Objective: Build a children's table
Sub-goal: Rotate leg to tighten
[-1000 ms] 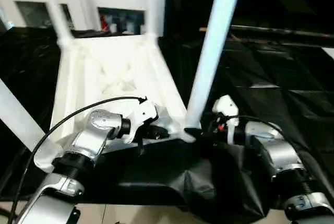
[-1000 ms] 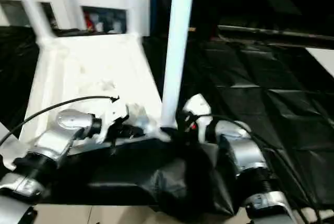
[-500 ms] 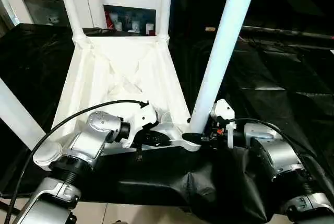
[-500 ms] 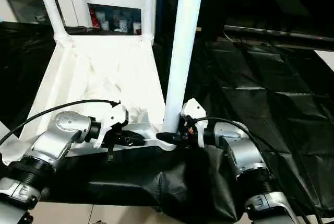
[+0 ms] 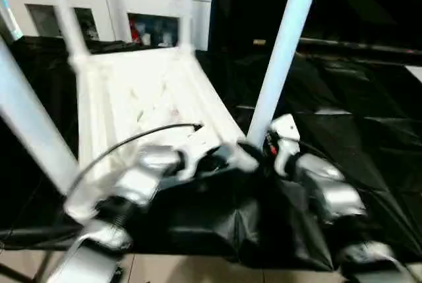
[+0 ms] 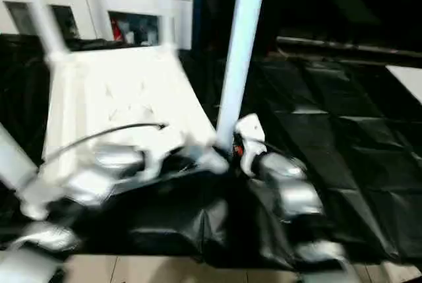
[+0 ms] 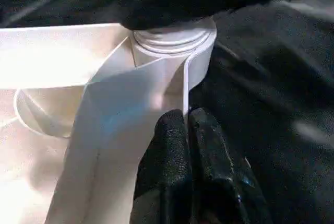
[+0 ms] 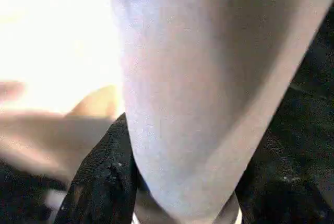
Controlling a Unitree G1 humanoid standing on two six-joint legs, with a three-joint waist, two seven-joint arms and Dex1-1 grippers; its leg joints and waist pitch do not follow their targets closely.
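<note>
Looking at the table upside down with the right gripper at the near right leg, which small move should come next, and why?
Probably keep turning the near right leg into its corner socket. The right gripper has its fingers on either side of the leg's base, and the left gripper pinches the tabletop rim beside that socket, steadying it.

You have one upturned tabletop (image 5: 142, 92), four upright legs (image 5: 280, 52), two grippers (image 7: 190, 145), one cabinet (image 5: 99, 6)

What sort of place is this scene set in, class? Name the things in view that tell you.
Probably an indoor workroom or lab set up for assembly. A work surface covered in black sheeting holds an upturned white tabletop with legs fitted, and a white cabinet with glass doors stands behind.
</note>
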